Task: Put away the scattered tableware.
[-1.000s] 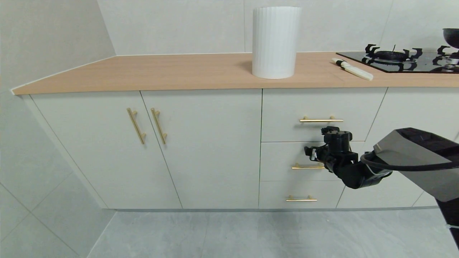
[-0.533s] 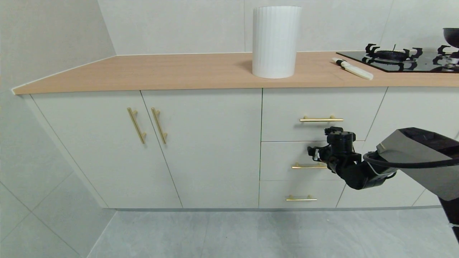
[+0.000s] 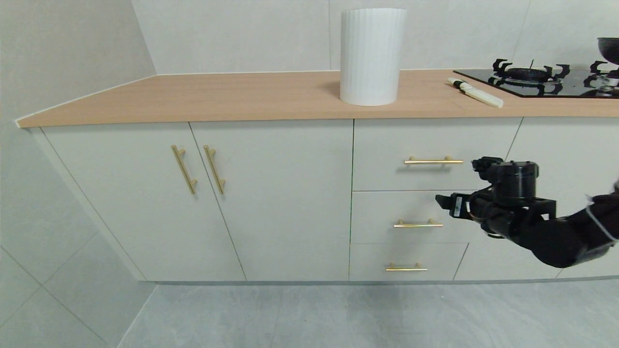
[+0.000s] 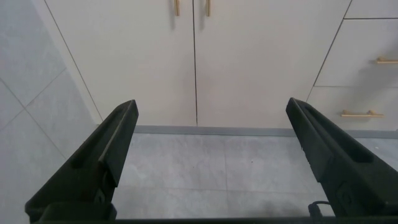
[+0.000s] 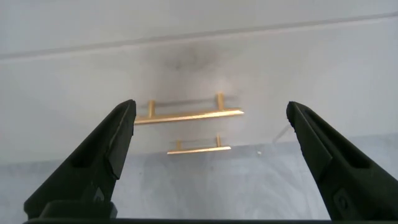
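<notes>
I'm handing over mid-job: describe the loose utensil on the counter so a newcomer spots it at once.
On the wooden countertop, find the tall white ribbed cylinder. Between it and the black gas hob lies a slim cream utensil, probably a knife. It is the only long, flat-lying item there, with a dark band near its far end.

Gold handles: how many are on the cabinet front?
5. Two upright on the doors: left door handle, right door handle. Three on the drawers: top handle, middle handle, bottom handle. The right arm may hide others.
</notes>
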